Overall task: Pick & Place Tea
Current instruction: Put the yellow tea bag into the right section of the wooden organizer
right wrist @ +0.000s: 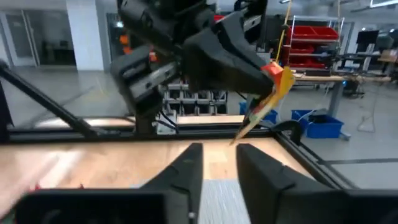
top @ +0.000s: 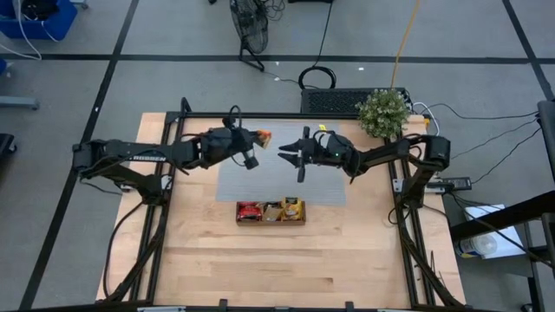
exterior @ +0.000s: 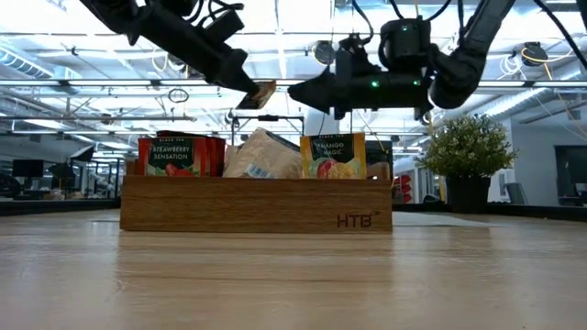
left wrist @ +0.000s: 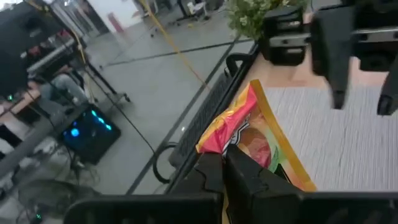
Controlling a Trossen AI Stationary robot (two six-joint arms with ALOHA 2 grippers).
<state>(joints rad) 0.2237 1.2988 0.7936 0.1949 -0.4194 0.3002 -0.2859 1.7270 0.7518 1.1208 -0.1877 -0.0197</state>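
Above the wooden tabletop (top: 260, 260), the left claw (top: 257, 137) is holding an orange-yellow tea packet (top: 263, 136) clamped between its fingers, while the right claw (top: 283, 152), fingers slightly apart, is hovering just beside it, empty

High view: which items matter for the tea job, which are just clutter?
Job:
- orange-yellow tea packet, pinched in the left tool
- right tool, facing it, holding nothing
- packets in wooden tray

Clutter:
- potted plant
- grey mat
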